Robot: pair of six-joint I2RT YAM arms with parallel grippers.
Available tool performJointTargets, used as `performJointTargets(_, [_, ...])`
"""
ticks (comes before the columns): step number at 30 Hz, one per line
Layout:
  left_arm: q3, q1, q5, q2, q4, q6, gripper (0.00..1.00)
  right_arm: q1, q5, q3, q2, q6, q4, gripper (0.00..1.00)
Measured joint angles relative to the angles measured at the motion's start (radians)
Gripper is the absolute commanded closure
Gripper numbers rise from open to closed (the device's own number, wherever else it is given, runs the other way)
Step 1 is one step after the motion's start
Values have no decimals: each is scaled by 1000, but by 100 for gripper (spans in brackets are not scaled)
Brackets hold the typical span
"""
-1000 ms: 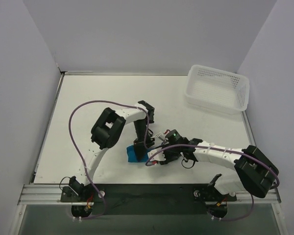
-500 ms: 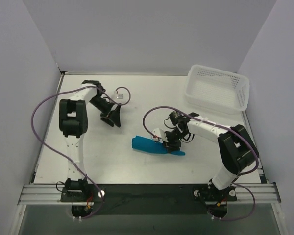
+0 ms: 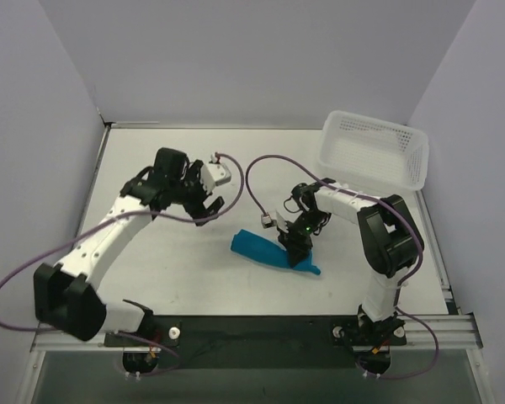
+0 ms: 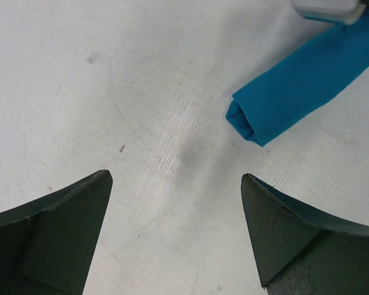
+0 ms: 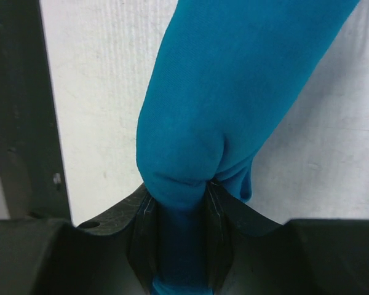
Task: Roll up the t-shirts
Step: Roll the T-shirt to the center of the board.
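Note:
The teal-blue t-shirt [image 3: 265, 250] lies rolled into a long tube on the table, slanting from upper left to lower right. My right gripper [image 3: 297, 246] is shut on the roll near its right half; in the right wrist view the cloth [image 5: 227, 98] bulges out from between the jaws. My left gripper [image 3: 206, 202] is open and empty, above the table left of the roll. In the left wrist view the roll's open end [image 4: 249, 120] lies beyond and right of the fingertips [image 4: 98, 184].
A white perforated basket [image 3: 372, 151] stands at the back right corner. The table's front rail [image 3: 252, 330] runs along the near edge. Purple cables loop from both arms.
The left arm has risen and moved toward the back of the table, its gripper now farther from the roll. The right gripper has shifted slightly along the roll, which now lies a little lower right.

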Motion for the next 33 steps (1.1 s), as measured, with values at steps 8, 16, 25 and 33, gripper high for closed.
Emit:
performJointTargets(8, [-301,-286,-202,-248,261,67,3,-58,-98,9,74,42,-119,100])
performJointTargets(16, [-639,-587,-336,-257,537,231,8,-115,-160,105,202,84,-242,100])
performJointTargets(25, [-765,-718,-433,-89,993,406,18,-214,-240,197,340,149,-343,100])
performJointTargets(33, [-751,-733,-448,43,1153,402,18,-245,-265,217,377,212,-353,100])
